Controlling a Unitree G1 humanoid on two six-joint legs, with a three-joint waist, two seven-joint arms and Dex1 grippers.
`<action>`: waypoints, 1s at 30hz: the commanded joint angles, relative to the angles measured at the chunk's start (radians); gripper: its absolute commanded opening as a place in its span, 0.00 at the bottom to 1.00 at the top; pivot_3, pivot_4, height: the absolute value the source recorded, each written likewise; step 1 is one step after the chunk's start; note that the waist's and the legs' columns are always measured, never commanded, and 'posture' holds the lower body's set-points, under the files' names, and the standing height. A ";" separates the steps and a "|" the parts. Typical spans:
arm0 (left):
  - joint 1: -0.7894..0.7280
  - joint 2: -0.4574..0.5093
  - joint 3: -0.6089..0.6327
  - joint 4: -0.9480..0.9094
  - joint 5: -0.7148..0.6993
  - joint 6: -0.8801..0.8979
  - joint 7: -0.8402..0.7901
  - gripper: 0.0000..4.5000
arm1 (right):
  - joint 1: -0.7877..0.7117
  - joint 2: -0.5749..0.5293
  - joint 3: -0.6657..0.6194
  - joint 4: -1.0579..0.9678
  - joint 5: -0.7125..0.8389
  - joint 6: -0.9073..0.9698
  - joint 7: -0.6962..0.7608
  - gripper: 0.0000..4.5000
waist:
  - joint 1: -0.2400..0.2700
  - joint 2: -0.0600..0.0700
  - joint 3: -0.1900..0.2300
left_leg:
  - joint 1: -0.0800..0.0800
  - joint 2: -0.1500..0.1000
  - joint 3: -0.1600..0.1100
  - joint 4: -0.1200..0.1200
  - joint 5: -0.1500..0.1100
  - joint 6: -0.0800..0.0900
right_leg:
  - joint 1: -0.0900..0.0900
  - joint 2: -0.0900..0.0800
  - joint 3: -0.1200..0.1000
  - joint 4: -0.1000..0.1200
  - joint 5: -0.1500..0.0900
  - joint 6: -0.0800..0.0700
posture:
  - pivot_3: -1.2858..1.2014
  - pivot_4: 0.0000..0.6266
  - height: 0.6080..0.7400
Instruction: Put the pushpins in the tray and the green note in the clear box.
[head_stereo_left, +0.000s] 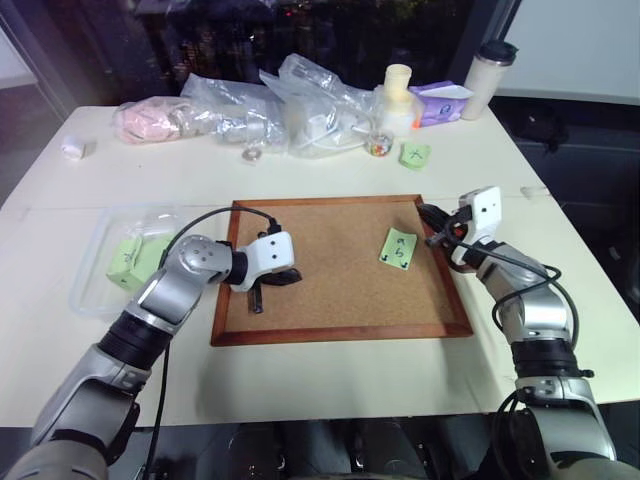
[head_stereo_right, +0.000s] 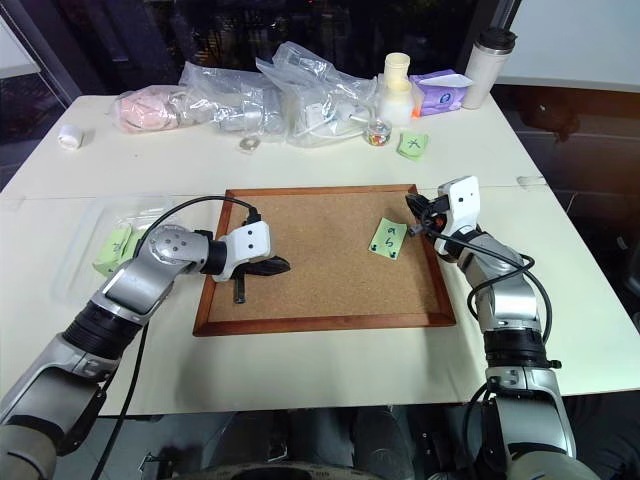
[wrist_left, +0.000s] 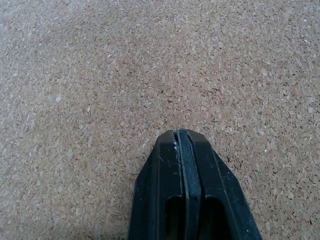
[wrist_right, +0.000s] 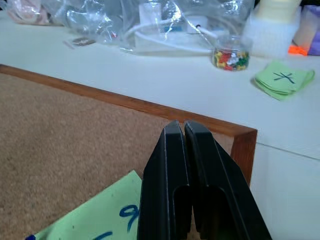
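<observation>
The two black fingers of the left gripper (wrist_left: 181, 137) are pressed together, empty, over the bare cork of the large wood-framed corkboard (head_stereo_left: 340, 335). The black fingers of the right gripper (wrist_right: 181, 129) are likewise closed on nothing, held above the corkboard's far right corner. The light green square sticky note (head_stereo_left: 398, 248) with handwritten marks is seen lying on the cork just beside that gripper. The shallow transparent plastic box (head_stereo_left: 95, 262) is located on the white table (head_stereo_left: 330, 380), left of the corkboard.
</observation>
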 joint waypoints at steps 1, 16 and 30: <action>0.042 0.007 -0.034 0.035 0.041 0.046 -0.004 0.00 | 0.022 -0.032 -0.076 -0.083 -0.002 0.008 -0.062 0.01 | 0.002 0.000 0.000 | 0.000 0.000 0.000 0.000 0.000 0.000 | 0.000 0.000 0.000 0.000 0.000 0.000 | 0.52 0.24 0.95; 0.031 -0.030 -0.007 0.039 0.017 0.044 -0.015 0.00 | 0.230 -0.057 -0.199 -0.125 0.039 0.058 -0.091 0.01 | 0.006 0.003 -0.002 | 0.001 0.000 0.000 0.000 0.001 -0.001 | 0.001 0.000 0.000 0.000 0.000 0.000 | 0.52 0.24 0.95; 0.038 -0.034 0.004 0.063 0.027 0.023 -0.006 0.00 | 0.231 -0.064 -0.196 -0.086 0.039 0.047 -0.077 0.98 | 0.005 0.003 -0.002 | 0.000 0.000 0.000 0.000 0.001 -0.001 | 0.001 0.000 0.000 -0.001 0.000 0.000 | 0.52 0.24 0.95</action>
